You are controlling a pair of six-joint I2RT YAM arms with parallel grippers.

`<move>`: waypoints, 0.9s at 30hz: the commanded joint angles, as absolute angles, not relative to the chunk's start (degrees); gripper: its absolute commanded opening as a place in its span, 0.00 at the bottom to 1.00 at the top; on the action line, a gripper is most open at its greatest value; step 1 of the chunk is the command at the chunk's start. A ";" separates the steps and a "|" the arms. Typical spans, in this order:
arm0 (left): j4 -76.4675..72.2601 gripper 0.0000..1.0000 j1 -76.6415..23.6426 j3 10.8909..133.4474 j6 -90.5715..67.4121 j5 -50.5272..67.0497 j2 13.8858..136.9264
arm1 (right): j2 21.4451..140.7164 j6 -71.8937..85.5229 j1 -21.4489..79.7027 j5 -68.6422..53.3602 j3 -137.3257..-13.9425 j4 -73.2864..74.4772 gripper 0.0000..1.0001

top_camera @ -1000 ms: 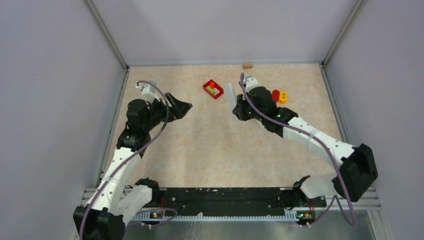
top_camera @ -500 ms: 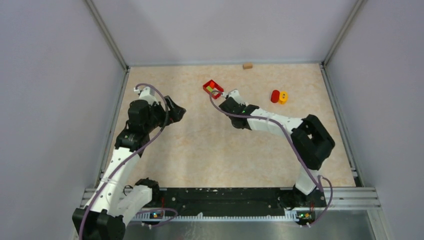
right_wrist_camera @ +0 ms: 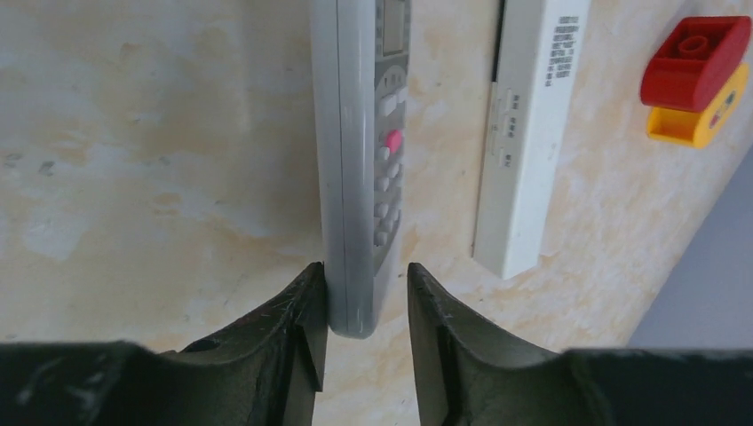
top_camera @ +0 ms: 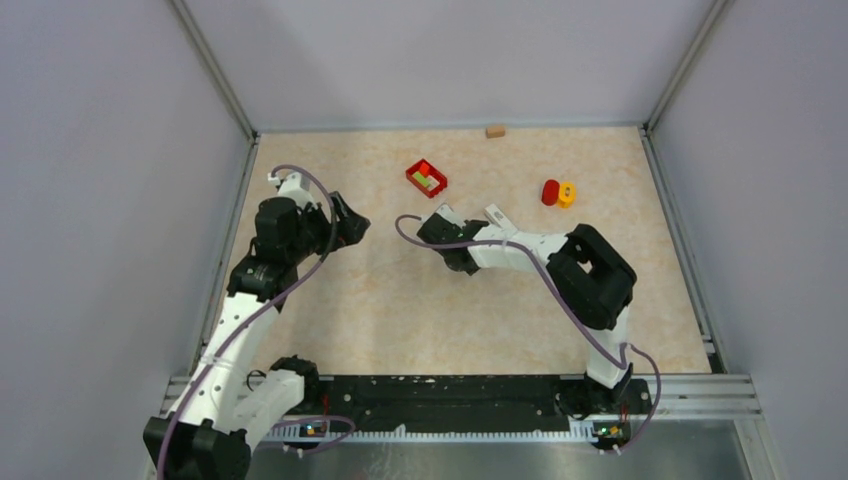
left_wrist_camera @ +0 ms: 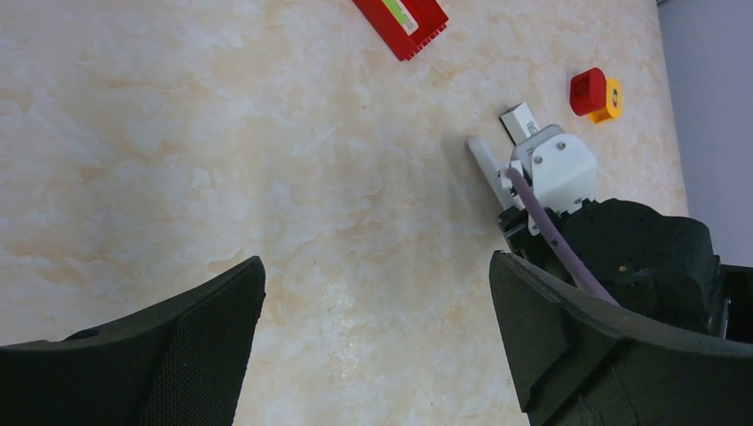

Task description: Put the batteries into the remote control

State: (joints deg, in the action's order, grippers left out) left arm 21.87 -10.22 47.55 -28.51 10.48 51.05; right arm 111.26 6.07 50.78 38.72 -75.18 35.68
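The grey remote (right_wrist_camera: 360,160) is tipped up on its long edge on the table (top_camera: 400,300), buttons turned toward a white remote (right_wrist_camera: 528,133) lying flat just beside it. In the top view both sit nearer the arm bases than the red tray (top_camera: 426,179), a little to its right. The right gripper (right_wrist_camera: 364,266) straddles the grey remote's near end. Its jaws are loosened: one finger (right_wrist_camera: 302,319) is against the plain side, and there is a slim gap on the button side. A red-and-yellow block (top_camera: 558,193) sits well right of the tray. Left of the tray, the left gripper (left_wrist_camera: 375,259) hovers with its jaws spread wide and nothing between them.
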 commanded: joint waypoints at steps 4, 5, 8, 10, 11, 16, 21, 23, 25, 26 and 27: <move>25.01 0.99 -10.02 52.52 -27.38 8.64 50.49 | 105.74 3.83 51.67 25.76 -77.23 37.16 0.50; 25.57 0.99 -10.02 52.89 -27.42 8.84 50.27 | 104.47 4.08 51.72 23.04 -77.17 37.33 0.52; 28.47 0.99 -10.02 56.49 -26.38 11.65 50.01 | 99.68 6.65 51.63 14.67 -78.28 38.97 0.55; 30.12 0.99 -10.02 58.65 -25.94 11.95 49.58 | 95.03 9.46 51.67 12.82 -77.73 37.39 0.55; 30.67 0.99 -10.02 59.37 -25.67 11.69 49.16 | 92.57 10.62 51.52 12.86 -76.94 36.59 0.55; 33.88 0.99 -10.02 62.15 -24.92 8.48 47.01 | 80.94 17.31 50.99 24.24 -73.72 37.19 0.55; 34.92 0.99 -10.02 63.21 -23.94 4.82 42.27 | 60.97 23.18 48.87 34.54 -65.99 33.40 0.65; 34.81 0.99 -10.02 63.64 -23.48 3.61 40.52 | 53.97 24.73 48.54 40.85 -64.76 34.53 0.72; 35.09 0.99 -10.02 64.08 -23.10 1.80 38.16 | 48.24 25.01 48.53 46.36 -65.06 36.58 0.78; 35.34 0.99 -10.02 64.22 -22.85 0.94 37.20 | 45.76 24.37 48.55 48.38 -65.49 37.45 0.80; 35.72 0.99 -10.02 64.51 -22.55 0.58 36.35 | 43.63 23.40 48.52 49.85 -65.91 38.01 0.81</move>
State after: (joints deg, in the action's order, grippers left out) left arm 35.22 -10.22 61.34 -24.45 4.60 39.88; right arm 50.85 22.20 48.88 37.60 -65.21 36.10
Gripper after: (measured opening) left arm 0.986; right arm 0.788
